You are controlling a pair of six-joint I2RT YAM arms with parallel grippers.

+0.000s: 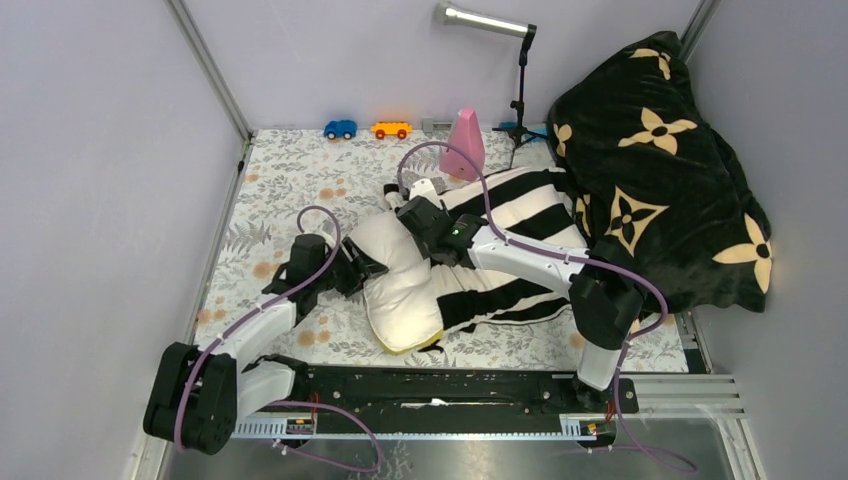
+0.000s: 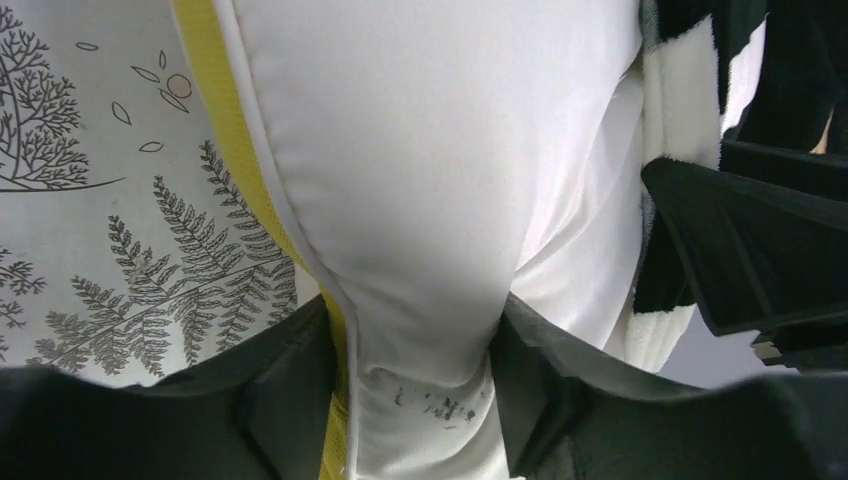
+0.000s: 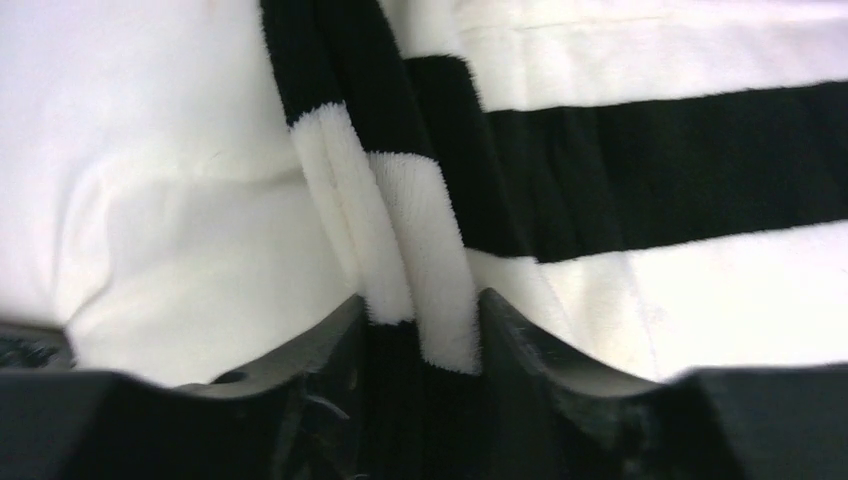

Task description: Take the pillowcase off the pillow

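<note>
Mounting rail: a black bar ran along the near edge of the bench, with both arm bases on it.
Bench cover: a pale cloth printed with grey ferns and leaves lay over the bench.
Left tool: it reached in from the near left, and its fingers were clamped on the left edge of the pillow. The wrist view showed the left tool pinching white fabric just beside the yellow edge band.
Pillow: it lay near the middle of the bench. Its near-left half was bare and puffy, and its yellow band showed at the near corner.
Right tool: it came across from the near right, over the pillow's far part. Its own view showed the right tool closed on a bunched fold of the pillowcase, with bare pillow to the left of that fold.
Pillowcase: its black and cream stripes covered the pillow's right and far portion, gathered towards the right, and its right end touched the blanket.
Blanket: black plush with tan flowers, heaped in the far right corner.
Pink cone: it stood upright just beyond the pillowcase.
Lamp stand: it stood at the far wall, right of the cone.
Toy cars: a blue toy car and an orange toy car sat side by side along the far edge, left of the cone.
</note>
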